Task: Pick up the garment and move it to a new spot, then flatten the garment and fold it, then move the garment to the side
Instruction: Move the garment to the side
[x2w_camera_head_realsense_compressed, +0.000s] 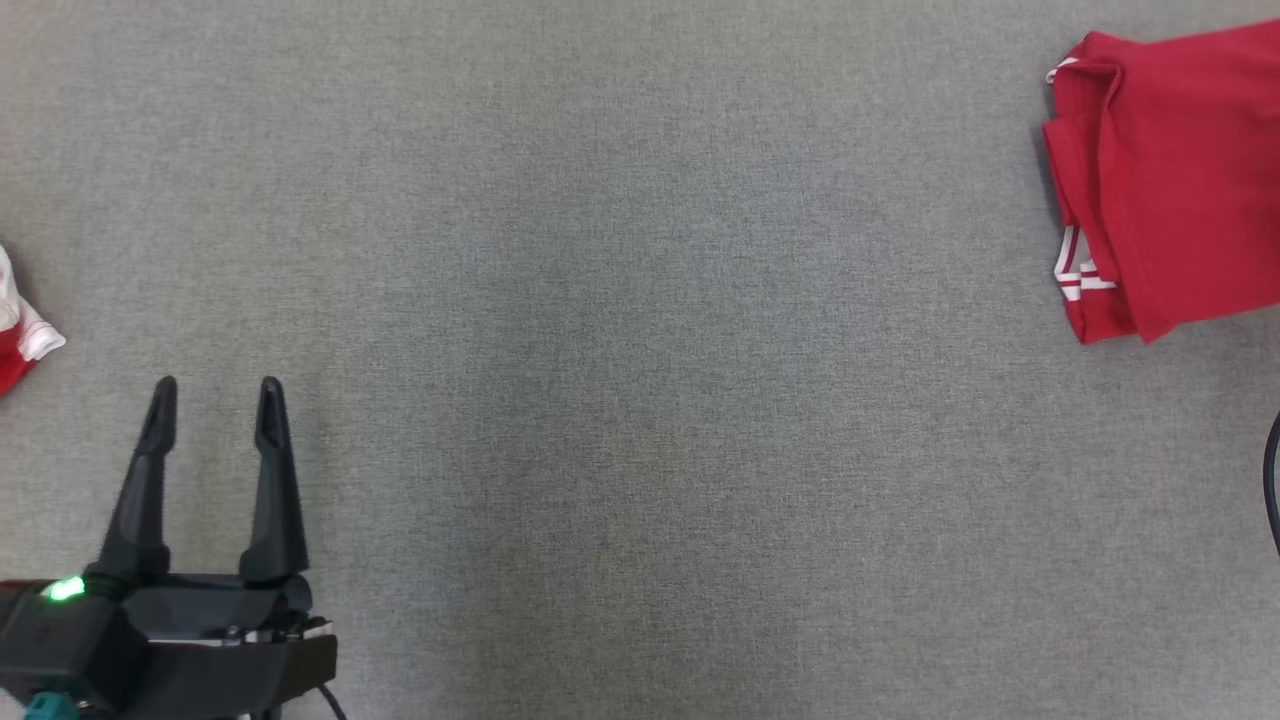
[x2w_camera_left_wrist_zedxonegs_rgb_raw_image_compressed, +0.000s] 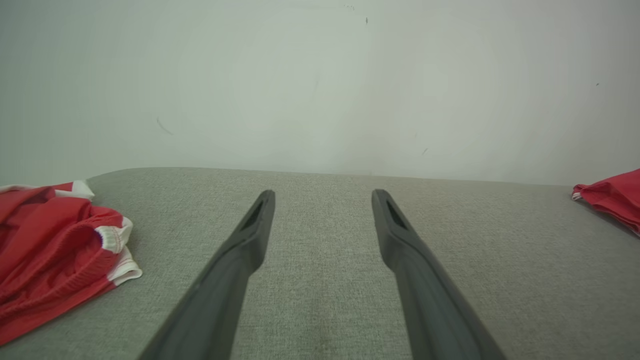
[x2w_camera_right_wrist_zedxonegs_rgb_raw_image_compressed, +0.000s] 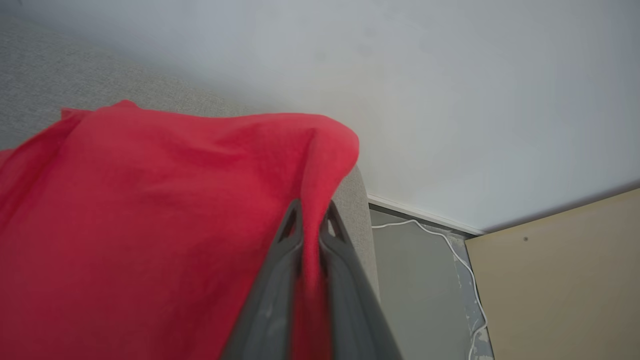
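Red garment (x2w_camera_right_wrist_zedxonegs_rgb_raw_image_compressed: 150, 225) in R claw (x2w_camera_right_wrist_zedxonegs_rgb_raw_image_compressed: 312, 206)

Grey fabric surface (x2w_camera_head_realsense_compressed: 640, 300), pale wall (x2w_camera_left_wrist_zedxonegs_rgb_raw_image_compressed: 320, 75), white cable (x2w_camera_right_wrist_zedxonegs_rgb_raw_image_compressed: 395, 224) beside a beige panel (x2w_camera_right_wrist_zedxonegs_rgb_raw_image_compressed: 560, 280).

Dark left tool (x2w_camera_head_realsense_compressed: 217, 392), green light (x2w_camera_head_realsense_compressed: 66, 589)

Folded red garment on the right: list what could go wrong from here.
1. The right claw is shut on just a thin ridge of the folded garment; pulling may undo the fold.
2. The garment sits by the table's edge; it could slide off toward the floor.
3. The open left claw is near a second red-and-white garment and might snag it.
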